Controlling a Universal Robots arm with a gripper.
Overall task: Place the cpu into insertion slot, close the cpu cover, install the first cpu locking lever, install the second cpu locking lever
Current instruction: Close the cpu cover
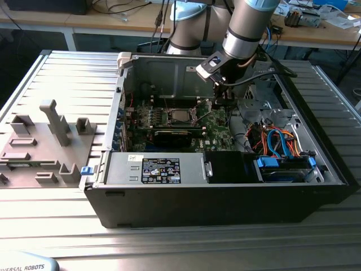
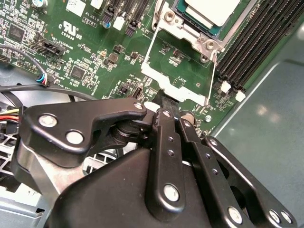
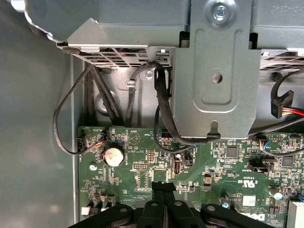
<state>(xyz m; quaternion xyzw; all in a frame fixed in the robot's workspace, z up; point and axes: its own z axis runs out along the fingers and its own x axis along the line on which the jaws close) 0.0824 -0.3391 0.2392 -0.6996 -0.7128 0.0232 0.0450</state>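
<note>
Cpu seated flat in the insertion slot, silver top up; it is square, so no long axis to speak of. In the exterior view the cpu sits mid-board inside the open computer case.

Cpu cover not closed: swung back off the slot, green board showing through its square opening. Its long axis runs from the hinge at the slot out to its free edge, and that edge points at the claw.

Claw closed, fingertips pressed together, nothing seen between them. Tips sit right at the cover's free edge; contact likely, can't confirm.

Exterior view: slot lies at about 9 o'clock from the claw, near. Cover appears to span the gap between them, lying roughly 9-to-3. Case rests on the slatted desk.
</note>
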